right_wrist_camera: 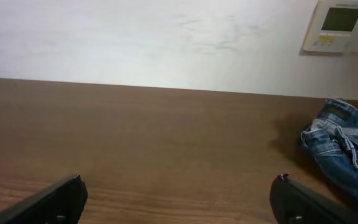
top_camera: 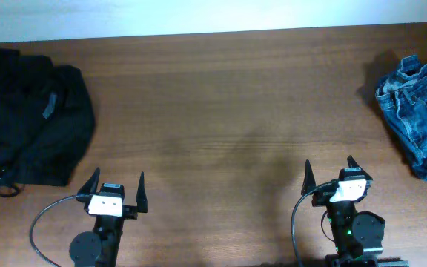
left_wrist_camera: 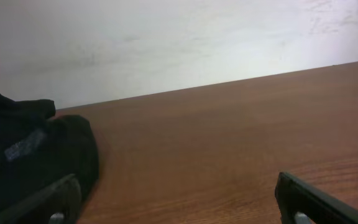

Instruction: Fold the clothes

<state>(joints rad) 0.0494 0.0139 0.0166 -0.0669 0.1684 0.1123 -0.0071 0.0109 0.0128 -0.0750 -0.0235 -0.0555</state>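
along the near edge of the brown wooden surface (top_camera: 221, 111) the two tools hang in the air, side by side and well apart from each other. the left tool (top_camera: 118, 178) has its two dark fingers (left_wrist_camera: 48, 202) spread wide, pinching nothing and touching no cloth. the right tool (top_camera: 330, 167) is spread just as wide and also grips nothing. at the far left of the surface lies a heap of black clothes (top_camera: 28, 119), rumpled and unfolded, with a small grey label (top_camera: 49, 104) showing on top and a small black loop (top_camera: 7, 190) poking out at its near edge. the heap lies ahead of the left tool and to its left, near it but apart; in the left wrist view it fills the lower left corner, just beyond the left finger. at the far right lie the blue denim jeans (top_camera: 417, 111), crumpled, with the waistband toward the back of the surface and one side cut off by the edge of the overhead view. they lie ahead of the right tool and to its right, well apart from it. behind the surface rises a pale wall (right_wrist_camera: 135, 37), and on it, in the right wrist view, hangs a small white control panel (right_wrist_camera: 339, 25) with a greenish screen. a grey cable (top_camera: 39, 222) curves out to the left below the left tool.
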